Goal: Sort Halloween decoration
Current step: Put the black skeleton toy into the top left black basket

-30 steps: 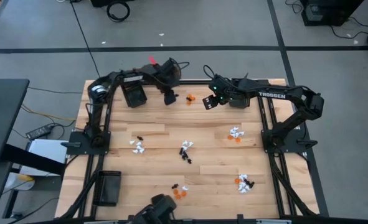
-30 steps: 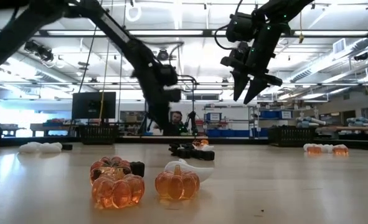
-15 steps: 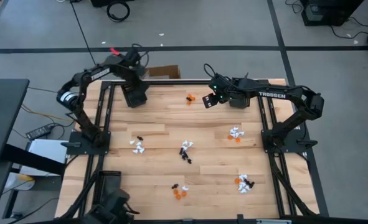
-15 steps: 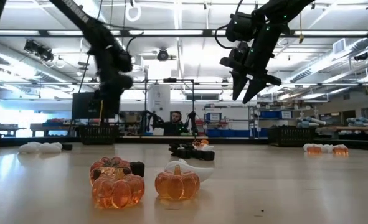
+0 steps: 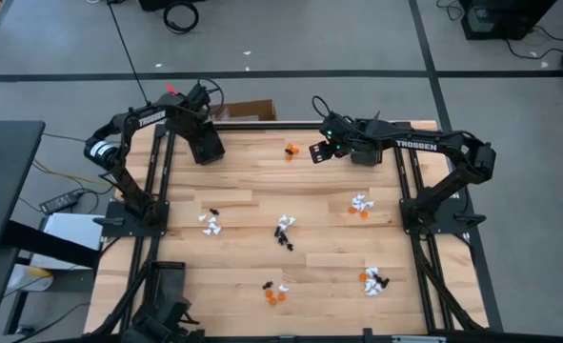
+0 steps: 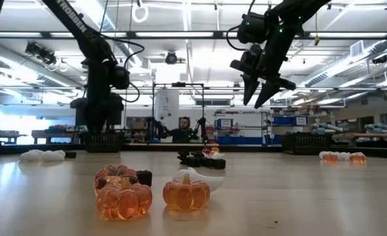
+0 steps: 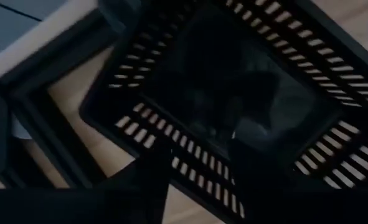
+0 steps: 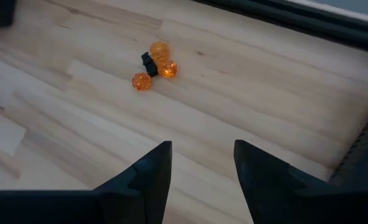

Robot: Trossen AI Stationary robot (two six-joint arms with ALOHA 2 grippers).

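plainly, white "trossen" lettering marks the right arm.

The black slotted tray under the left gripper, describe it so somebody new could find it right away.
Start at the wooden table and go to its far left corner. The black tray lies there, right under the left gripper. Unlike the other black tray beside the right gripper, it has no orange trinkets close by.
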